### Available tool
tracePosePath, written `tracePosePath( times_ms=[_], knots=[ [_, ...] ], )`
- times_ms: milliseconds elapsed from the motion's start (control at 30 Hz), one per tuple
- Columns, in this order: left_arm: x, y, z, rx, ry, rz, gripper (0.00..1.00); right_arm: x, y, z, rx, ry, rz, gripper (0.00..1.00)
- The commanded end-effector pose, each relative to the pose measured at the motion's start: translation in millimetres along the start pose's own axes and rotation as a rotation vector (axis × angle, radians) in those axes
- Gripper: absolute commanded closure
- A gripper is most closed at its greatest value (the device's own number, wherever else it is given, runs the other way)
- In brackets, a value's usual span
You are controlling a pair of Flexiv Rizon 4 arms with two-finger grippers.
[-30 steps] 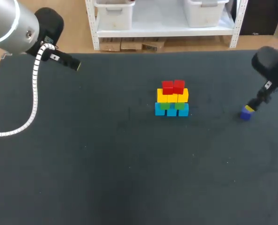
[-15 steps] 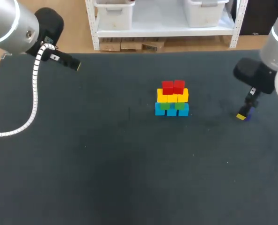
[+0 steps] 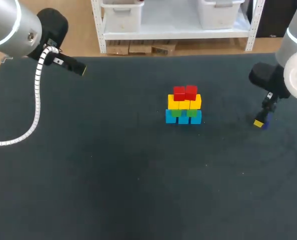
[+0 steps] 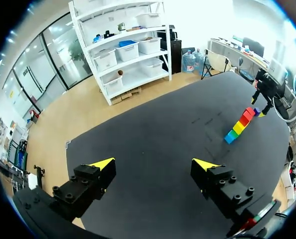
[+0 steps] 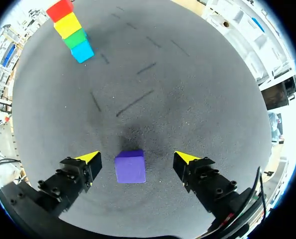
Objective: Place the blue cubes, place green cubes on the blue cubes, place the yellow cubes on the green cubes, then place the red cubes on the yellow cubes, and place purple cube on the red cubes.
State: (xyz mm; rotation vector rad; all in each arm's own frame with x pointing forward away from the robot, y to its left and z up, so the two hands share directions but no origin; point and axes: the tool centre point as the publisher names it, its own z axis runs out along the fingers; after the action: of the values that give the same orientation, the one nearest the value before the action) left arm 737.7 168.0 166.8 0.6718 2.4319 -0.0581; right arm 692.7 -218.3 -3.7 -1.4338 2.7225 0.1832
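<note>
Item: left arm (image 3: 13,27), entering at 10 o'clock, held high; left hand (image 4: 154,164), fingers spread wide. Item: right arm (image 3: 296,75), entering at 3 o'clock, pointing down; right hand (image 5: 138,157), fingers apart.

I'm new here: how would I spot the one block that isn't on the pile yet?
On the dark table, find the colourful stack of cubes near the middle and look to its right. There, between the open fingers of the robot's right hand, sits the purple cube. It is the only purple one, alone on the table and touching no other block.
</note>
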Motion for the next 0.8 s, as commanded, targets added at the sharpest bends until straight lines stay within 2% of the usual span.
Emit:
tracePosePath(
  times_ms=[33, 67, 100, 333, 500, 533, 667, 800],
  knots=[
    [-0.7, 1.3, 1, 0.005, 0.0, 0.002, 0.0, 1, -2, 4, -0.006, 0.007, 0.003, 0.29],
    [-0.7, 1.3, 1, 0.005, 0.0, 0.002, 0.0, 1, -2, 5, -0.005, 0.009, 0.004, 0.43],
    [-0.7, 1.3, 1, 0.005, 0.0, 0.002, 0.0, 2, -2, 5, -0.005, 0.01, 0.004, 0.52],
    [-0.7, 1.3, 1, 0.005, 0.0, 0.002, 0.0, 4, -2, 8, -0.005, 0.024, 0.005, 0.71],
    [-0.7, 1.3, 1, 0.005, 0.0, 0.002, 0.0, 4, -1, 2, 0.006, 0.018, 0.0, 0.97],
    [-0.7, 1.3, 1, 0.005, 0.0, 0.002, 0.0, 4, -1, -1, 0.01, 0.015, -0.003, 1.0],
    [-0.7, 1.3, 1, 0.005, 0.0, 0.002, 0.0, 2, 2, -13, 0.029, 0.005, -0.036, 1.0],
    [-0.7, 1.3, 1, 0.005, 0.0, 0.002, 0.0, -4, 3, -40, 0.072, -0.008, -0.086, 1.0]
  ],
)
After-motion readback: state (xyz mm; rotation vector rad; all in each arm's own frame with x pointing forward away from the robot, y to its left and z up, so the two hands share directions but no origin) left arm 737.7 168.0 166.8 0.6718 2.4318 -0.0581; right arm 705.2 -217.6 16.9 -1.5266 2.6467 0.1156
